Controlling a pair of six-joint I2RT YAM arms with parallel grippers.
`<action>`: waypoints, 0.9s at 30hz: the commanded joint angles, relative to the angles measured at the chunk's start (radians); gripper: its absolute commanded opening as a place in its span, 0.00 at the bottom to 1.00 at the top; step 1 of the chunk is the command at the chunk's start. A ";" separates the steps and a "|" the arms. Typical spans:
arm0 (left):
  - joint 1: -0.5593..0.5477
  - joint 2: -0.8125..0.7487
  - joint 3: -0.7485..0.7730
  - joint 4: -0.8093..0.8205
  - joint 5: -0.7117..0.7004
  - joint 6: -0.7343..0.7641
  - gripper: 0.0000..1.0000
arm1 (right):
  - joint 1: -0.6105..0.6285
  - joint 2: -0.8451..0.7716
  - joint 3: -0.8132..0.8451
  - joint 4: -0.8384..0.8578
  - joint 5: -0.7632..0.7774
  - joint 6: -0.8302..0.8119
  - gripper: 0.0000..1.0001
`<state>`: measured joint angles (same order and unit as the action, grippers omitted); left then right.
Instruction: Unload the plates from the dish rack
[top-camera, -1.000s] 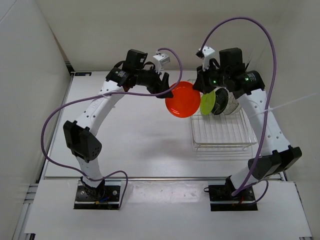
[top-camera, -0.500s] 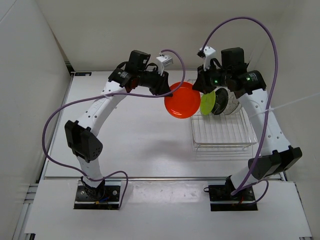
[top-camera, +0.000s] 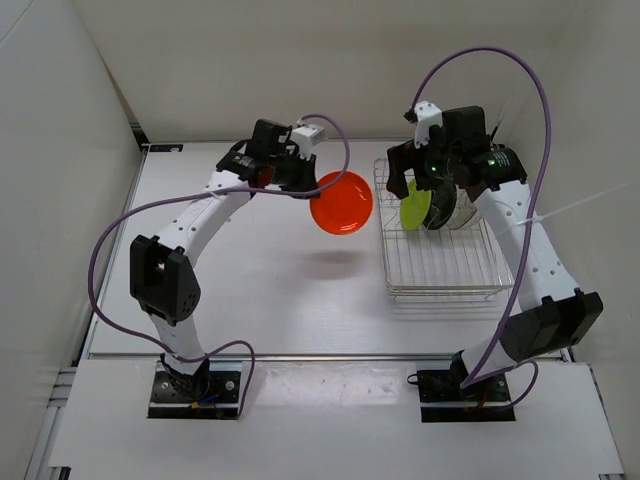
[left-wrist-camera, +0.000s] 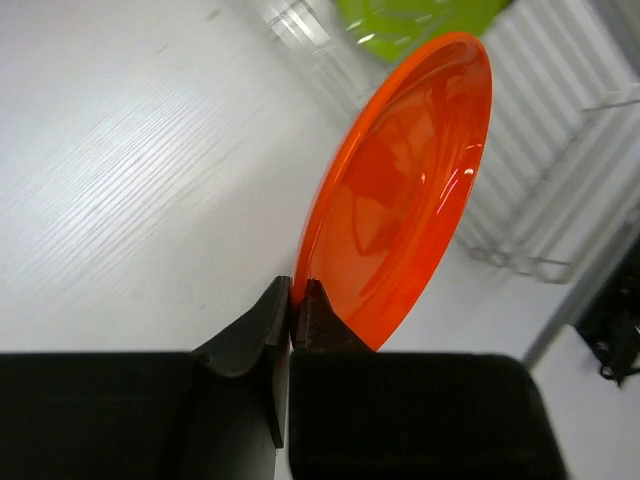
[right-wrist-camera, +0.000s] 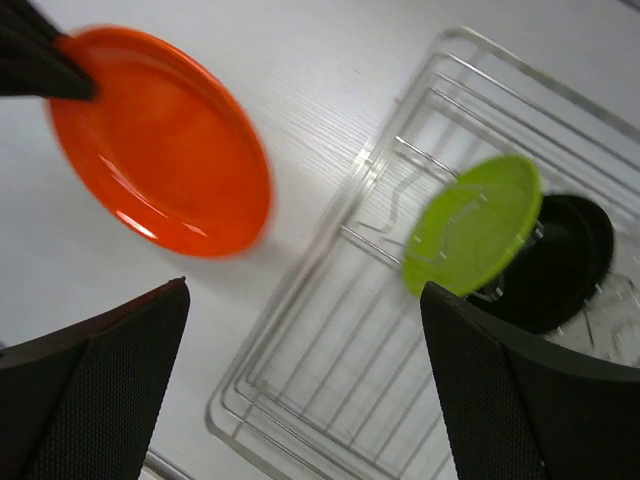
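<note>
We see the orange plate (left-wrist-camera: 400, 190) out of the dish rack (top-camera: 440, 290), held on edge in the air just to the rack's left, above the white table (top-camera: 250, 290). The left gripper (left-wrist-camera: 292, 300) has it: its jaws are pinched together on the plate's upper rim, with only the thin edge between them. The plate's hollow face is turned toward the rack.

Three plates stand upright in the far end of the rack, one beside the next. The lime green plate (right-wrist-camera: 470, 225) is nearest the rack's left side, the black plate (right-wrist-camera: 555, 265) is right behind it, and the clear plate (top-camera: 462, 205) comes last, toward the right side. In the wrist view we can barely make out the clear one.

The right gripper (right-wrist-camera: 305, 288) hangs over the far left corner of the rack, above the green plate. Its jaws are spread wide and hold nothing, touching neither plate nor wire.
</note>
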<state>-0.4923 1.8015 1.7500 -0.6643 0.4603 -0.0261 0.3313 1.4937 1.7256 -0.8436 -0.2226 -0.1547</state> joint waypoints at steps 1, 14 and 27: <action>0.086 -0.022 -0.064 0.046 -0.074 -0.002 0.11 | -0.070 -0.020 -0.026 0.084 0.183 0.040 0.99; 0.178 0.335 -0.009 -0.058 0.179 0.134 0.11 | -0.158 0.013 -0.077 0.095 0.198 0.049 0.99; 0.209 0.443 0.019 -0.072 0.144 0.126 0.42 | -0.158 0.102 -0.080 0.095 0.236 -0.003 0.95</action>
<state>-0.2947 2.2517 1.7489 -0.7403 0.6254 0.0860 0.1768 1.5616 1.6268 -0.7818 -0.0189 -0.1383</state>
